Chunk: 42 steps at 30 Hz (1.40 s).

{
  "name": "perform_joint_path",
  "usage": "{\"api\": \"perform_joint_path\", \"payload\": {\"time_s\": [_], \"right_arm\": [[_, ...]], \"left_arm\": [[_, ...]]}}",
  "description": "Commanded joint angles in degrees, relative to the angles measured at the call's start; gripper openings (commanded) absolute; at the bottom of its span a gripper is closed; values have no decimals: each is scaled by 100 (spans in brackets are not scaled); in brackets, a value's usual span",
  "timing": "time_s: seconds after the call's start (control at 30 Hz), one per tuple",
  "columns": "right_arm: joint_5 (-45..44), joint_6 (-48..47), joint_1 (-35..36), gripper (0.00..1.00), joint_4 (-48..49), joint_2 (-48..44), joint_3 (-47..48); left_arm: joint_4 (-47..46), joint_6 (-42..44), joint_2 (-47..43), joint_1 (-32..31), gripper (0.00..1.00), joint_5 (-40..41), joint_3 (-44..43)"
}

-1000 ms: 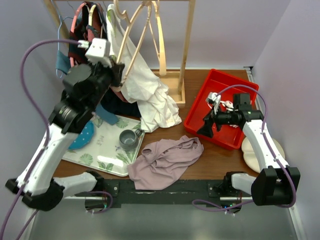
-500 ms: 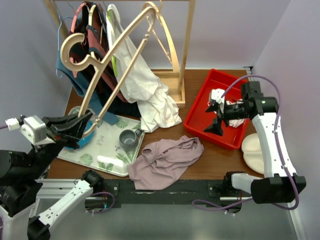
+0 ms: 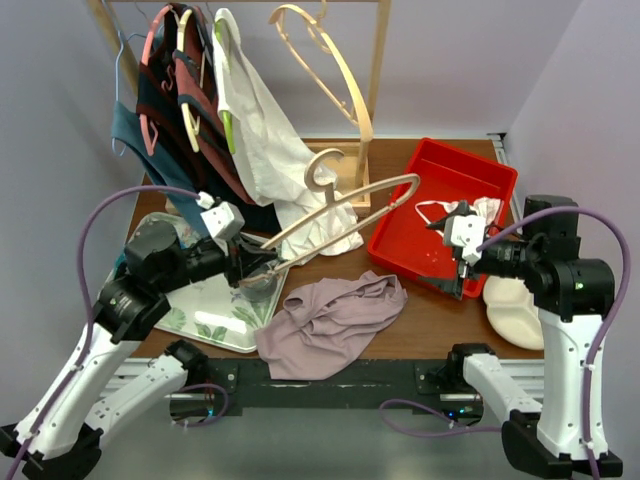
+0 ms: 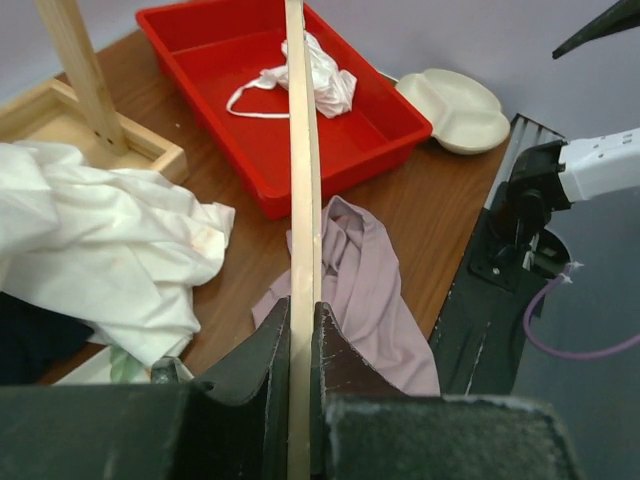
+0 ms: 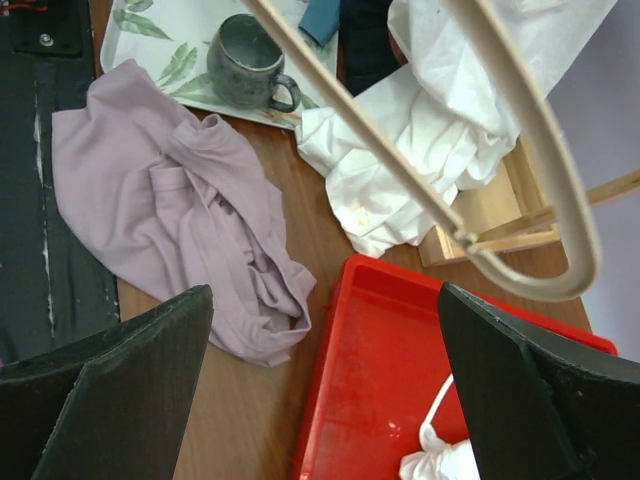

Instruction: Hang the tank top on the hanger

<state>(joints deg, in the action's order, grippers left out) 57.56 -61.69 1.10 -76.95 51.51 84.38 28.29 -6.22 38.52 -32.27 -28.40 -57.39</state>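
Wooden table (image 3: 432,312) bearing tank top (image 3: 330,320), red bin (image 3: 398,238), leafy tray (image 3: 212,326), cream plate (image 3: 503,300)

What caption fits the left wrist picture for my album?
Left gripper grips the wooden hanger; the pink tank top lies crumpled near the red tray.

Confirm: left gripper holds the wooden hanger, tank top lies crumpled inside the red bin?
Wrong: the tank top lies crumpled on the table beside the red bin, as the top external view shows. The left gripper does hold the hanger.
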Motion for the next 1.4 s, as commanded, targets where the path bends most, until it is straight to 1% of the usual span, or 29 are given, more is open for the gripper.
{"api": "perform_joint_path", "payload": {"time_s": [0.0,0.2,0.4,0.63,0.83,0.97,1.07,1.23,1.33,1.37], "right_arm": [[-17,368,-14,98,-998,-18,26],[168,333,-5,99,-980,70,-53],[229,254,-14,99,-954,175,-273],[317,263,-5,99,-813,377,-457],[475,202,4,98,-734,808,-537],[406,184,91,98,-646,1107,-466],[230,219,355,98,-523,1353,-405],[-131,710,1233,94,73,1721,-615],[-280,694,1532,89,101,2002,-607],[-315,694,1611,86,101,2047,-607]], "left_arm": [[-851,-178,-82,2,0,-561,279],[-1212,-345,-64,2,0,-728,982],[-1616,-547,-3,10,0,-1000,1396],[-1775,-591,182,2,0,-1246,1599],[-1959,-661,261,-7,0,-1369,1748],[-2029,-696,357,-7,0,-1519,1801],[-2082,-732,437,-33,0,-1607,1810],[-2267,-837,568,-104,0,-1747,1801],[-2355,-863,682,-157,0,-1826,1784],[-2381,-872,709,-165,0,-1861,1783]]}}
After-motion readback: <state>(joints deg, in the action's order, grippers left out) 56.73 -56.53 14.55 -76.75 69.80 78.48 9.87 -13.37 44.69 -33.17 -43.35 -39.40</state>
